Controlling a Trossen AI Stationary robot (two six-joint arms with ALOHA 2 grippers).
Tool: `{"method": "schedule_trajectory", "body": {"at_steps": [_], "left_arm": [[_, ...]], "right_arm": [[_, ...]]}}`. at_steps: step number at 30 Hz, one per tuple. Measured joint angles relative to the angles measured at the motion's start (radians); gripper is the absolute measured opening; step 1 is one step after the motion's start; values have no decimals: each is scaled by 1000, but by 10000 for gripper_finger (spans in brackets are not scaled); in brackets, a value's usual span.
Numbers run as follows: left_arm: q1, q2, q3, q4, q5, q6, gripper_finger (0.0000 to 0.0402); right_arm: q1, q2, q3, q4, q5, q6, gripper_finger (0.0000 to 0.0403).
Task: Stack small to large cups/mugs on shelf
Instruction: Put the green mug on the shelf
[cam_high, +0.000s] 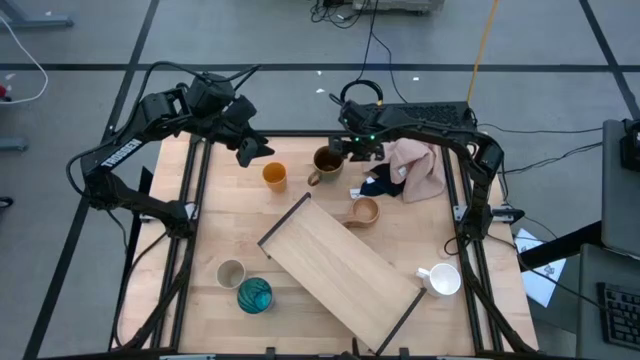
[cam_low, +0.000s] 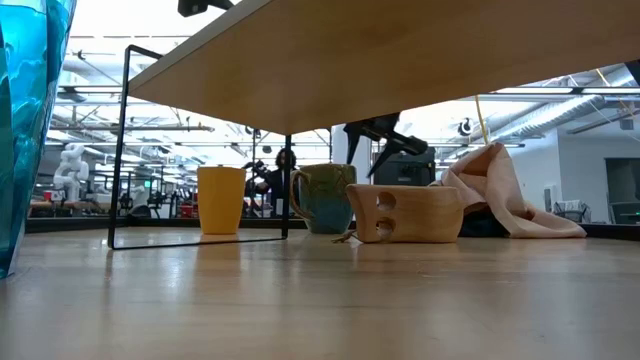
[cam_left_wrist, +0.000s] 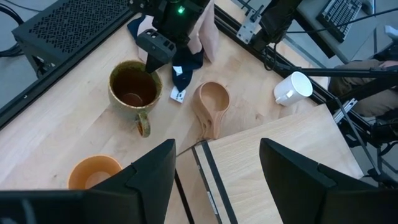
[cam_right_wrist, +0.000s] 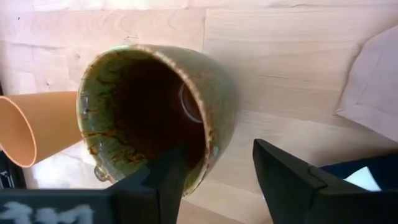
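Green-brown glazed handled mug (cam_high: 327, 161) sits at table's 12 o'clock, beside orange cup (cam_high: 275, 177). Right gripper (cam_right_wrist: 217, 177) straddles its rim, fingers apart, not clamped. Left gripper (cam_left_wrist: 214, 171) hovers partly open at 11 o'clock.

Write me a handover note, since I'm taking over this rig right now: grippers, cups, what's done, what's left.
Right gripper: fingers straddle the green-brown mug's rim, one inside, closing; grip unconfirmed.
Left gripper: open, empty, hovering by the orange cup.
Tan handled cup sits beside the shelf; white mug off its right end; beige-grey cup and teal cup front left.
Done: nothing on the shelf.
Left: all six.
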Motion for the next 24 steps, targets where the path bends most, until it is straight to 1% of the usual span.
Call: {"method": "schedule_trajectory", "body": {"at_steps": [13,19,21,24], "left_arm": [[0,0,0,-15,2,0,234],[-13,0,0,-15,2,2,234],[-20,0,0,-15,2,2,234],[-27,0,0,-15,1,2,234]], "right_arm": [[26,18,-1,29,1,-7,63],[26,18,-1,23,1,-40,18],[26,18,-1,21,0,-49,10],[31,19,-1,19,1,-53,9]]}}
